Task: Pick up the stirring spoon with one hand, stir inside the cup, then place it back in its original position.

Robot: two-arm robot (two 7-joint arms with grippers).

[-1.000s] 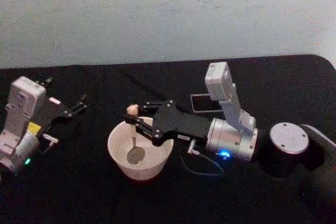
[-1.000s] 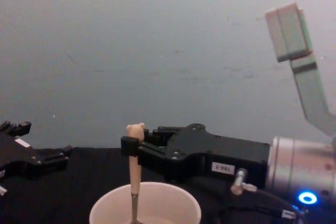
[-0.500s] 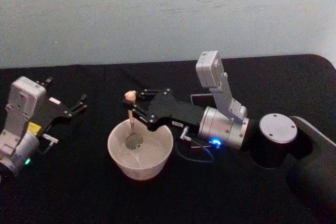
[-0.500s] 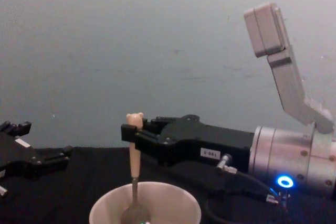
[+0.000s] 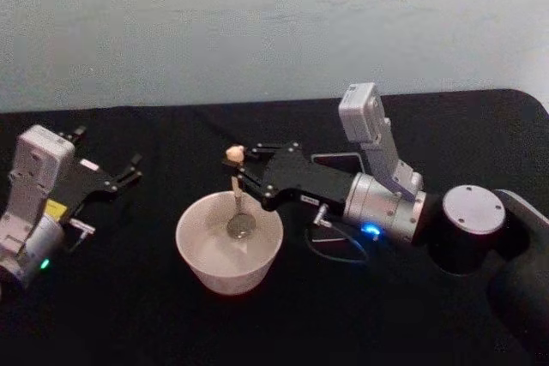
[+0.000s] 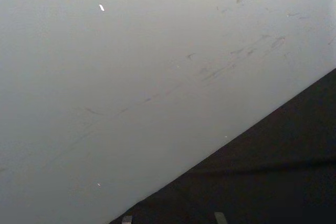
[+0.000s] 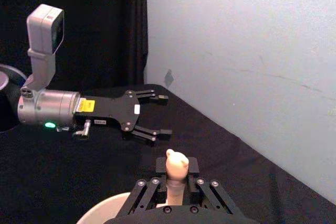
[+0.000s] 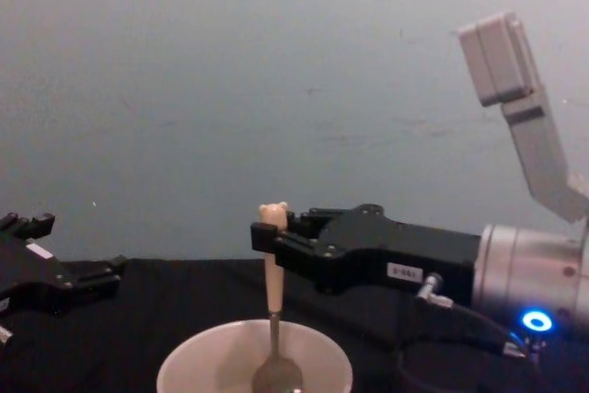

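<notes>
Clamping the spoon [image 5: 236, 196] by its cream handle just under the bear head, the right gripper [image 5: 239, 169] reaches in from the right above the cup [image 5: 196, 256], fingers pinched narrow on the handle. The spoon hangs nearly upright, its dark neck passing down inside the rim and its metal bowl low in the cup, toward the right side; whether it touches the bottom cannot be told. The cup stands on the black table [image 5: 171, 327] near the middle. The holder [image 5: 333, 159] sits behind the right arm, partly hidden, apart from the cup. The left gripper [image 5: 107, 156] rests at the table's left, well apart from the cup, fingers spread wide, holding nothing.
</notes>
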